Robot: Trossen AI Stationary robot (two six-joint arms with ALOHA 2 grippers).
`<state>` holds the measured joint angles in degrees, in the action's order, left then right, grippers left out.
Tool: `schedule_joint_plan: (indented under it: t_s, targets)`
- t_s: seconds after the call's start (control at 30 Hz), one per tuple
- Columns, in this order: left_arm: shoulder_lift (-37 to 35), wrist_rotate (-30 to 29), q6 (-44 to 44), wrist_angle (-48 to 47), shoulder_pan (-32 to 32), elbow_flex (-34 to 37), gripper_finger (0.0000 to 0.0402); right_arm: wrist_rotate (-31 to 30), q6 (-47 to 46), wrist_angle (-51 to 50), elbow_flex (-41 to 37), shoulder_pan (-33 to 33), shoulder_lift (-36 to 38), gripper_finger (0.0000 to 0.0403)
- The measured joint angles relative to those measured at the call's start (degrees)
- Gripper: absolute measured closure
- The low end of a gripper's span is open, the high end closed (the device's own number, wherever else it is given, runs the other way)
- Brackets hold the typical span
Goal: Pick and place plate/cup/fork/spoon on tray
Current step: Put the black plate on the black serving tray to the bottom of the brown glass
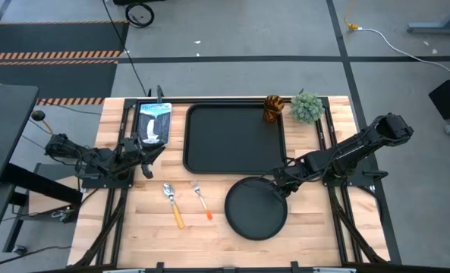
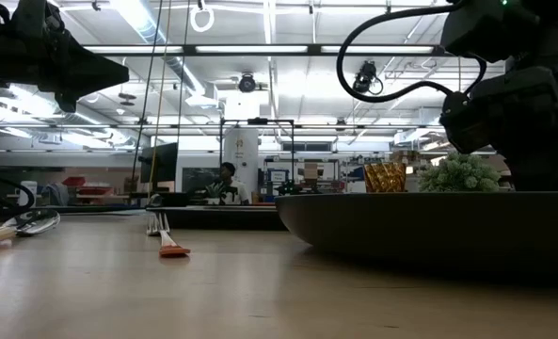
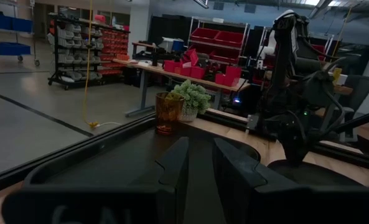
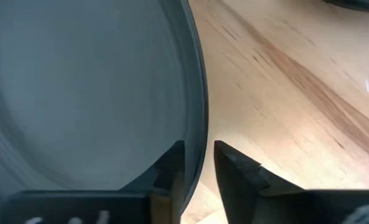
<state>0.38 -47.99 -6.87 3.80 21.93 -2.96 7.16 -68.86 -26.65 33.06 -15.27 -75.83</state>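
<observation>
High view: right gripper [image 1: 276, 184] straddles the rim of the plate [image 1: 255, 211] at lower centre (fingers narrowly parted, one each side, closing on it). Tray [image 1: 234, 138] lies above it. Left gripper [image 1: 150, 151], narrowly parted, empty, waits mid-left.

The round matte black plate [image 1: 256, 209] lies flat at lower centre, just below the black rectangular tray [image 1: 233, 139]. At the tray's upper right corner the amber cup [image 1: 274, 108] stands upright. Left of the plate, the red-handled fork [image 1: 201, 199] and yellow-handled spoon [image 1: 173, 203] lie side by side.
</observation>
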Motion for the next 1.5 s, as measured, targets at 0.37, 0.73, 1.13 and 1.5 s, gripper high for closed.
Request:
schedule_joint_plan:
  t_s: [0.37, 0.73, 1.13, 1.5]
  targets:
    - [0.0, 0.0, 0.0, 0.0, 0.0, 0.0, 0.0322, 0.1, 0.0, -0.4, 0.0, 0.0, 0.0, 0.0393]
    - [0.0, 0.0, 0.0, 0.0, 0.0, 0.0, 0.0322, -0.2, 1.4, 2.1, 0.0, 0.1, 1.0, 0.0390]
    - [0.0, 0.0, 0.0, 0.1, 0.0, 0.0, 0.0322, -4.4, 1.8, 2.3, 0.0, 7.1, 9.5, 0.0390]
    - [0.0, 0.0, 0.7, 0.8, 0.0, 0.0, 0.0322, -10.4, 0.0, -0.9, 0.0, 21.3, 14.2, 0.0390]
